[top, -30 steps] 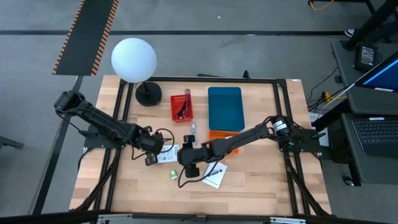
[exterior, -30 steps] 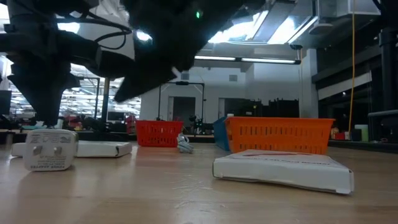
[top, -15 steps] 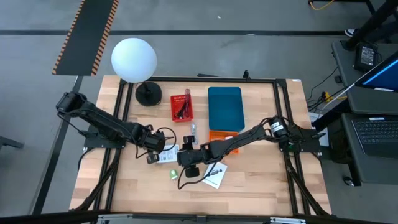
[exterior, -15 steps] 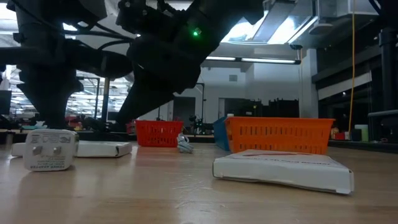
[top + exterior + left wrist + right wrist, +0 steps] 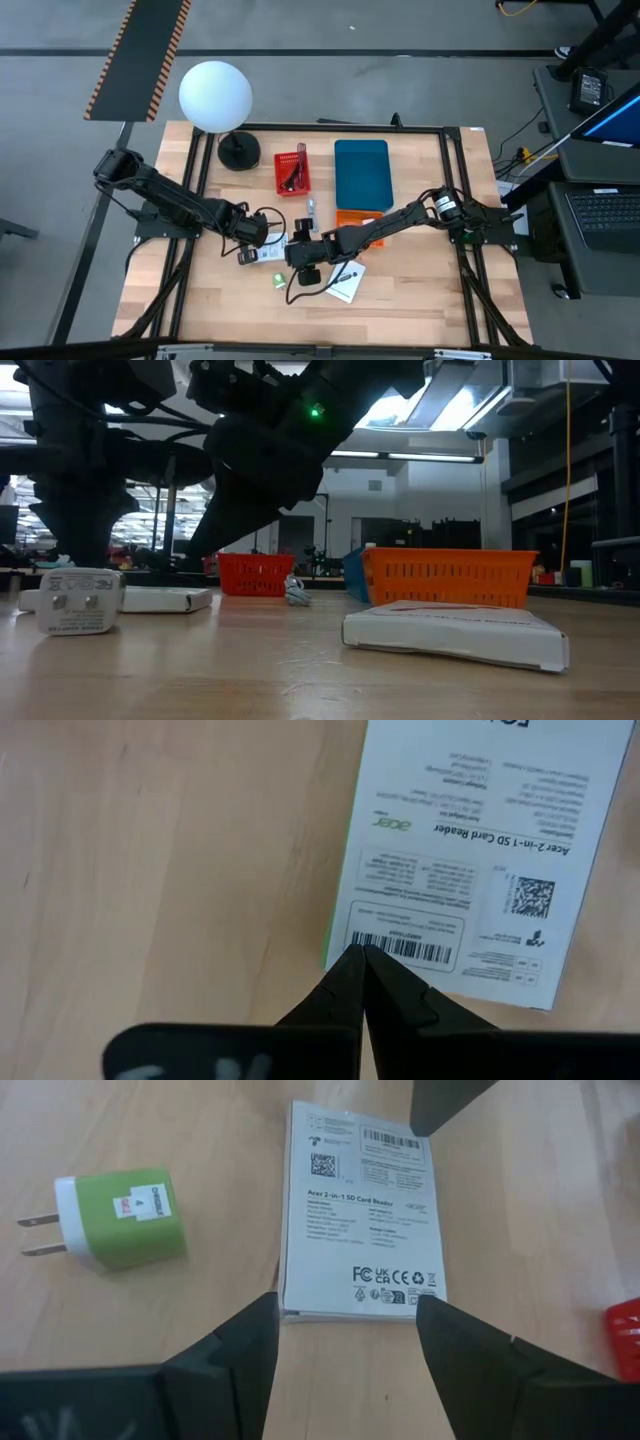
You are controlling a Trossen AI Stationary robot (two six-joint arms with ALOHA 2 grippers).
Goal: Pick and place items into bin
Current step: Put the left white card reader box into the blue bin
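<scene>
A white card box (image 5: 355, 1210) lies flat on the wooden table at its middle, also seen as box (image 5: 270, 250). My right gripper (image 5: 347, 1302) is open, one finger on each side of the box's near end, touching nothing. My left gripper (image 5: 362, 954) is shut and points down at the box's barcode end. A green cube-shaped plug (image 5: 120, 1220) lies beside the box, prongs out. Another white card (image 5: 346, 282) lies flat toward the table's near edge. My left gripper's shut fingertips (image 5: 350, 970) stand at the box's barcode end (image 5: 405, 942), coming from above and pointing steeply down. I cannot tell whether they touch the box. The box lies flat on the table.
A red bin (image 5: 292, 172) and an orange bin (image 5: 355, 217) stand toward the far side, with a blue flat box (image 5: 361, 172) behind the orange one. A white globe lamp (image 5: 215, 95) stands at the far left corner. A blue-white stick (image 5: 310, 207) lies near the red bin.
My right arm has sunk a little toward the white card box, then kept still. Its fingers stay open. The box and the plug lie where they were.
</scene>
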